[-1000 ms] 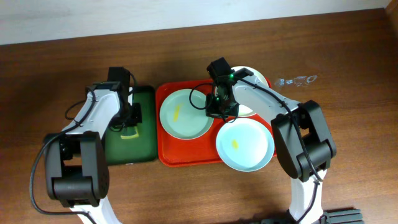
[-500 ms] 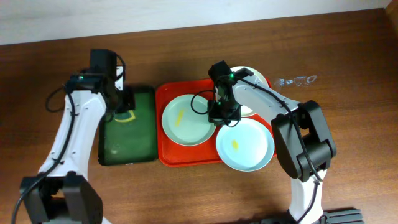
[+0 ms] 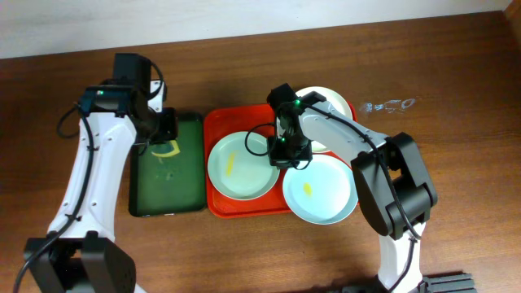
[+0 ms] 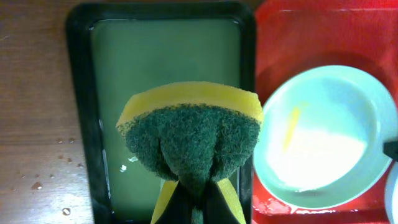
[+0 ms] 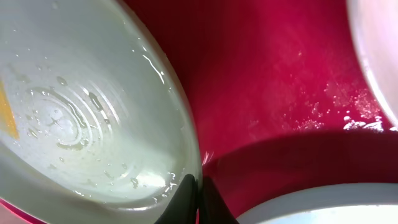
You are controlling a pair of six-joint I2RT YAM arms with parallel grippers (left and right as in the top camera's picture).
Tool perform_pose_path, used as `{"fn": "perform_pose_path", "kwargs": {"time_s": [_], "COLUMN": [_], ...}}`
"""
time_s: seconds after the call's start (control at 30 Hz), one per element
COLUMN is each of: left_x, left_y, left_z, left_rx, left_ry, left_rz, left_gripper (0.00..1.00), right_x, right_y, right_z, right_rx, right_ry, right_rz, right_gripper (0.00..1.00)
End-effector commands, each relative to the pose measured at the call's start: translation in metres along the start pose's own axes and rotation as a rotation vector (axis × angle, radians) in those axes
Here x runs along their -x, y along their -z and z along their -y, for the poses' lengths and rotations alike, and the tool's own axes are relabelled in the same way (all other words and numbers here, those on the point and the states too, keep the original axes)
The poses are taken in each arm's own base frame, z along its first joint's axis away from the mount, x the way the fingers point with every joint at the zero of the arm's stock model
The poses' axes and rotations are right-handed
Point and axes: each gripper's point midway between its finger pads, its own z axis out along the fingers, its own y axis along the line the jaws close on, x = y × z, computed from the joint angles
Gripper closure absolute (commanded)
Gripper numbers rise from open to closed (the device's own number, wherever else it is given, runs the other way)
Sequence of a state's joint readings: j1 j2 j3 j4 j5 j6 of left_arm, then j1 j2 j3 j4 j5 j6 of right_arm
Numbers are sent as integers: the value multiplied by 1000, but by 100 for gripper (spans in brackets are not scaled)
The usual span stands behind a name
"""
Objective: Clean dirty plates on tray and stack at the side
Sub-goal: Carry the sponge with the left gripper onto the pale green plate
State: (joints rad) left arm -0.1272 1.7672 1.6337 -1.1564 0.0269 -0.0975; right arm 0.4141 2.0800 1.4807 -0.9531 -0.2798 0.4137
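The red tray [image 3: 218, 124] holds three plates. The pale green plate [image 3: 241, 166] with a yellow smear lies at its left; it also shows in the left wrist view [image 4: 323, 137] and the right wrist view [image 5: 81, 112]. The pale blue plate [image 3: 321, 189] sits at the front right, the cream-white plate [image 3: 330, 102] at the back right. My right gripper [image 3: 285, 155] is shut on the green plate's right rim [image 5: 194, 186]. My left gripper [image 3: 163, 137] is shut on a yellow and green sponge [image 4: 189, 134], held above the dark green tray [image 3: 167, 183].
The dark green tray [image 4: 161, 56] lies just left of the red tray [image 4: 298, 37] and holds a film of water. Water drops lie on the wooden table at the back right [image 3: 389, 104] and left of the green tray [image 4: 37, 185].
My left gripper has lifted the sponge off the dark green tray. My right gripper has pulled the green plate a little toward the front of the red tray.
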Motion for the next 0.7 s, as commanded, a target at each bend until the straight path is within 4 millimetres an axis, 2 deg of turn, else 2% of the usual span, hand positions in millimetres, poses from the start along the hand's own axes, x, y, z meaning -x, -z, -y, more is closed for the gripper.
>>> {"fn": "perform_pose_path", "kwargs": {"time_s": [0.0,0.13,0.27,0.4,0.5,0.53,0.6,0.67], "left_x": [6,1,-11,-21,-25,-27,-29,-31], "left_y": [8,-12,-50,-78,-101,-107,-115,-122], "left_z": [29,61,94,104,104,103,107,110], "left_rx": [-40,-61,-69,-62,-52,-50,-69,-86], "left_ry": [-77,-152,-192,-220,-219,-219,-217,-214], "left_rz": [36,-1,-80,-141,-183,-194,-210,-221], "left_gripper": [100,100,100,100,100,100,100,100], "right_x": [3,10,11,11,12,13,14,14], "right_y": [-3,-2,-2,-2,-2,-2,-2,-2], "right_z": [-7,-10,-11,-11,-12,-12,-12,-12], "right_rx": [18,30,31,31,34,35,36,36], "right_ry": [35,44,45,45,47,48,48,46], "right_rz": [17,46,48,48,55,58,61,62], "right_gripper": [96,96,96,96,80,79,80,90]}}
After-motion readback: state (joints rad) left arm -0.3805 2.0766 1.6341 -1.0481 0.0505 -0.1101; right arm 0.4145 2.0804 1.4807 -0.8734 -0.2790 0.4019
